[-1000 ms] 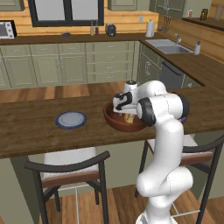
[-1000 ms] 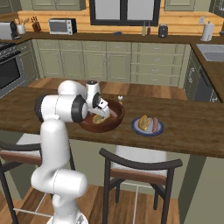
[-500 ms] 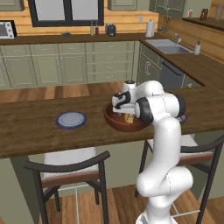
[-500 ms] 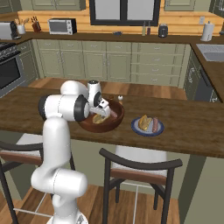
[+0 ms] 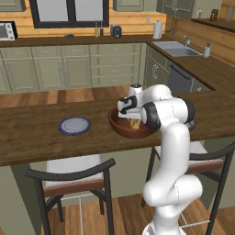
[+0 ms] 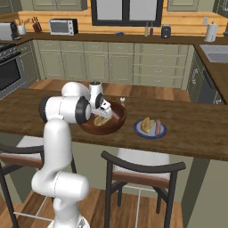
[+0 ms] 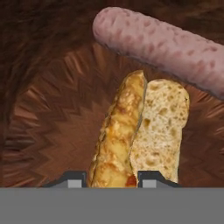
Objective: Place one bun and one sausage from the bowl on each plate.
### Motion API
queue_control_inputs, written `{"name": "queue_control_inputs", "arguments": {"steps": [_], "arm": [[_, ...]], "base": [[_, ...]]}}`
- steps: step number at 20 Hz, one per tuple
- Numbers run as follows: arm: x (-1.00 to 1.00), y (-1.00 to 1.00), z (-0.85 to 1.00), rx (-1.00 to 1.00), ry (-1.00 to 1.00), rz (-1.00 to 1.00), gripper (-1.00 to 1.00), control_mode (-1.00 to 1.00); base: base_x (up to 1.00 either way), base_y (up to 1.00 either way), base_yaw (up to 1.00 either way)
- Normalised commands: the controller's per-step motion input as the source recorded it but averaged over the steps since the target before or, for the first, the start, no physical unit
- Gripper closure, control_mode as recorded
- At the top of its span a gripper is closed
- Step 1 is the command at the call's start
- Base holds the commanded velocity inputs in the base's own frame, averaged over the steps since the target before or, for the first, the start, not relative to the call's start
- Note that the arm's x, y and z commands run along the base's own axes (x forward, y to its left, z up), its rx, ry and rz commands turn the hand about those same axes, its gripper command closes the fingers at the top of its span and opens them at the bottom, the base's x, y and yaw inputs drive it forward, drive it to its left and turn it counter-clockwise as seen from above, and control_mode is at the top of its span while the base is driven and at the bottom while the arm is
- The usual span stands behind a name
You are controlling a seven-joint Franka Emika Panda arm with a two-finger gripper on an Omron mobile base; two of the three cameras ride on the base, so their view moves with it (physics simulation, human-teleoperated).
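Bowl (image 5: 128, 128) first: in the left base view we see it on the desk (image 5: 36, 142), with the gripper (image 5: 130, 115) dipped into it above a bun (image 5: 135, 123). An empty plate (image 5: 74, 125) lies well left of the bowl.

In the right base view, the bowl (image 6: 104, 125) sits just left of a second plate (image 6: 150, 130) — that one carries a bun and a sausage.

In the hand view, the bun (image 7: 135, 131) stands between the jaws, which are set narrowly around it; a sausage (image 7: 166, 48) lies beyond on the bowl's wooden floor — whether the pads touch the bun we cannot tell.
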Motion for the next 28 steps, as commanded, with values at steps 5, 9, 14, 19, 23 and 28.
{"name": "queue_control_inputs", "arguments": {"steps": [5, 9, 14, 19, 23, 28], "arm": [[-0.07, 0.0, 0.07, 0.0, -0.03, 0.0, 1.0, -1.0], [-0.5, 0.21, 0.93, 0.0, -0.05, 0.08, 1.0, -1.0], [-0.47, 0.6, 0.91, 0.0, 0.0, 0.16, 1.0, -1.0], [-0.1, 0.85, 0.63, 0.0, 0.01, 0.32, 1.0, -1.0], [0.0, 0.98, 0.48, 0.0, 0.06, 0.34, 1.0, -1.0], [-0.19, 1.0, 0.06, -0.04, 0.03, 0.15, 1.0, -1.0]], "base": [[0.0, 0.0, 0.0], [0.0, 0.0, 0.0], [0.0, 0.0, 0.0], [0.0, 0.0, 0.0], [0.0, 0.0, 0.0], [0.0, 0.0, 0.0]]}}
